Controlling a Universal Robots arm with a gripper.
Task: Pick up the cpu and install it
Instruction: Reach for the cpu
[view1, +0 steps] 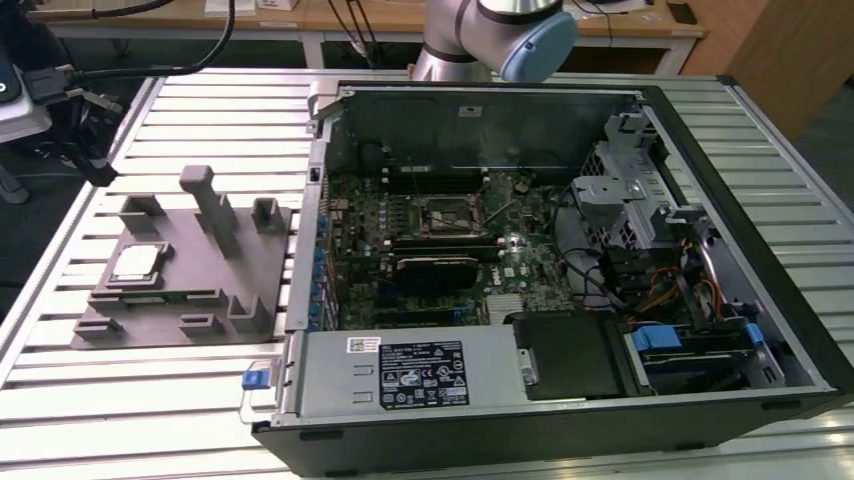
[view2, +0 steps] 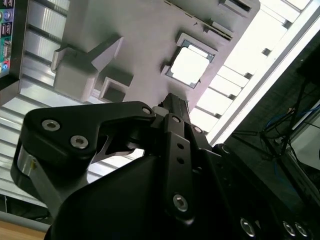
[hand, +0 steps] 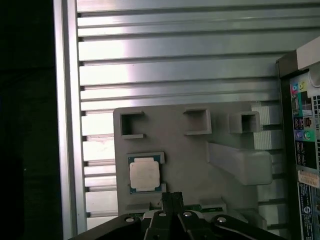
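Observation:
The cpu (view1: 138, 262), a small silver square with a greenish rim, lies flat in a recess of the grey fixture tray (view1: 160, 315) at the exterior view's left. Both wrist views look down on the cpu (hand: 144, 174) (view2: 189, 65) in the tray (hand: 190, 160) (view2: 140, 45). My gripper (hand: 171, 196) (view2: 174, 100) hangs above the tray, a short way to one side of the cpu and apart from it. It is shut with nothing in it. The bare socket (view1: 447, 212) sits in the middle of the motherboard inside the open computer case (view1: 747, 120).
Upright posts (view1: 214, 205) rise from the tray close to the cpu. The case wall (view1: 316, 250) stands between tray and motherboard. Inside are a black block (view1: 434, 268), a power supply (view1: 400, 375) and a drive cage (view1: 627, 200). The arm (view1: 494, 30) reaches in over the slatted table (view1: 200, 110).

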